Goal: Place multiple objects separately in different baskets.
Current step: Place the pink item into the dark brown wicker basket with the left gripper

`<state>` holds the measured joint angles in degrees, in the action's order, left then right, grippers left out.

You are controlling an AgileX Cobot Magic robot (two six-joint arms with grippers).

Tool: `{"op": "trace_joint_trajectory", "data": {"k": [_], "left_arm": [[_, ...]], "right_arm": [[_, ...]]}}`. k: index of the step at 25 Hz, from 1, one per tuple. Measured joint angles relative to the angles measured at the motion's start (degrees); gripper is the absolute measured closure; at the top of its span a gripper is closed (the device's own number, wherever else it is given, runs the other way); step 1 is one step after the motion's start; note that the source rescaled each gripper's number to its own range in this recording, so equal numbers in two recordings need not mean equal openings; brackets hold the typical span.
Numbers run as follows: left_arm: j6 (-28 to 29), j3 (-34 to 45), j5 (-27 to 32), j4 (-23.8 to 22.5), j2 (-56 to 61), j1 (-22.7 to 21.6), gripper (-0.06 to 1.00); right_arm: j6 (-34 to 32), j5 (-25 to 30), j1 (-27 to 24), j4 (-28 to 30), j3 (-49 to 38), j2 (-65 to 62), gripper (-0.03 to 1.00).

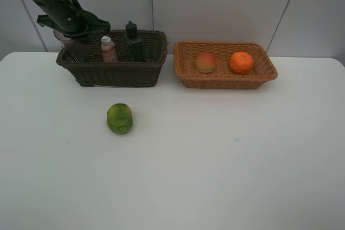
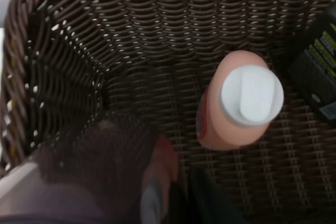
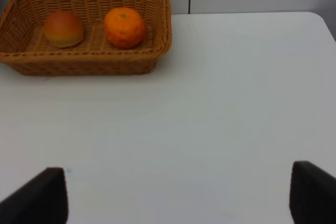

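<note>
We see the left hand [image 1: 73, 39] at the far-left end of the deep dark-brown woven wicker basket [image 1: 116, 71], lowered into it. Its jaws are clenched on the translucent mauve cup [image 2: 79, 177], which in the left wrist view sits low inside the basket, close to the weave floor; we cannot tell whether it touches. Just beside it stand the pink bottle with a white cap [image 2: 239, 106], upright, and beyond that the dark pump bottle [image 1: 133, 40].

The shallow orange-tan wicker basket [image 1: 226, 79] holds the red-yellow peach-like fruit [image 1: 206, 62] and the orange [image 1: 241, 62], side by side and apart.

The round green fruit [image 1: 119, 118] alone lies on the white worktop [image 1: 215, 160], in front of the dark basket and well apart from it, on the left side. We judge the left hand nearer to it, once it lets the cup go. The right hand [image 3: 178, 195] hangs released over bare worktop, jaws wide, facing the tan basket.
</note>
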<state>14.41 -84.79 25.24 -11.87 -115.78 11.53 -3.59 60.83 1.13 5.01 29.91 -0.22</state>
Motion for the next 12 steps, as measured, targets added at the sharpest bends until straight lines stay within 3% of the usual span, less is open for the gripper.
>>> {"op": "trace_joint_trajectory", "data": {"k": [12], "left_arm": [[-0.1, 0.5, -2.8, 0.0, -2.8, 0.0, 0.94]], "right_arm": [[0.0, 0.0, 0.0, 0.0, 0.0, 0.0, 0.12]]}}
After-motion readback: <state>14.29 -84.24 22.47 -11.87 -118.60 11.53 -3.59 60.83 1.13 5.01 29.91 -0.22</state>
